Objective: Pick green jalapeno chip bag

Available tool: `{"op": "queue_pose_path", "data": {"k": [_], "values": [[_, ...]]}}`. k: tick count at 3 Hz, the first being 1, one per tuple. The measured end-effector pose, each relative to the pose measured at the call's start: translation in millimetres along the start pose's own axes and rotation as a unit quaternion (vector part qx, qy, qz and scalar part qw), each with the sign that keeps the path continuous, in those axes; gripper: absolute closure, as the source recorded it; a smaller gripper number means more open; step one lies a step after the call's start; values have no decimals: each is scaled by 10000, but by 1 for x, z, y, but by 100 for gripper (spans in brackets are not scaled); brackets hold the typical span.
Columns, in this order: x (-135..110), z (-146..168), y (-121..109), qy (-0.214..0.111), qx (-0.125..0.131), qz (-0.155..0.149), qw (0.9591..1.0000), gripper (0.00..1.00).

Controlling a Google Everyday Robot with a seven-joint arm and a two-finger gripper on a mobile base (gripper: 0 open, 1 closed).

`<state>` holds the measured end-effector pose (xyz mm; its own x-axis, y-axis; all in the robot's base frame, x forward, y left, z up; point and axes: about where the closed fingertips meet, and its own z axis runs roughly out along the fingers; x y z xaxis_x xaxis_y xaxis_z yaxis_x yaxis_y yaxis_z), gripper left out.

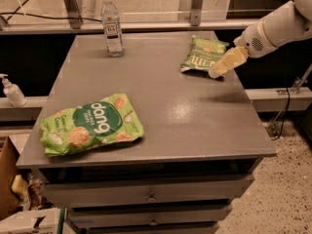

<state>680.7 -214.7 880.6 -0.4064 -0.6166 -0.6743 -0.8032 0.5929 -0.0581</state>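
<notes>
The green jalapeno chip bag [201,54] is small and dark green with white lettering. It lies flat at the far right of the grey table [185,116]. My gripper [217,72] reaches in from the right on a white arm. Its yellowish fingers point down-left and their tips sit at the bag's lower right corner, just above the table. The larger bright-green "dang" bag [91,124] lies at the near left of the table, far from the gripper.
A clear water bottle [112,26] stands at the far left-middle of the table. A soap dispenser [11,91] stands on a ledge left of the table. Drawers [151,195] run below the table's front edge. A cable [285,112] hangs at the right.
</notes>
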Motion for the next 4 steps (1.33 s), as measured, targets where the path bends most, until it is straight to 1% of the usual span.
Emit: {"op": "queue_pose_path", "data": {"k": [1,2,3,4], "values": [[-3,16,-13,-217,9,4,9998,0],[-4,25,-25,-321,68,-19,9995,0],[2,35,-37,-297,138,-17,9995,0],[9,45,-40,-245,145,24,9996,0]]}}
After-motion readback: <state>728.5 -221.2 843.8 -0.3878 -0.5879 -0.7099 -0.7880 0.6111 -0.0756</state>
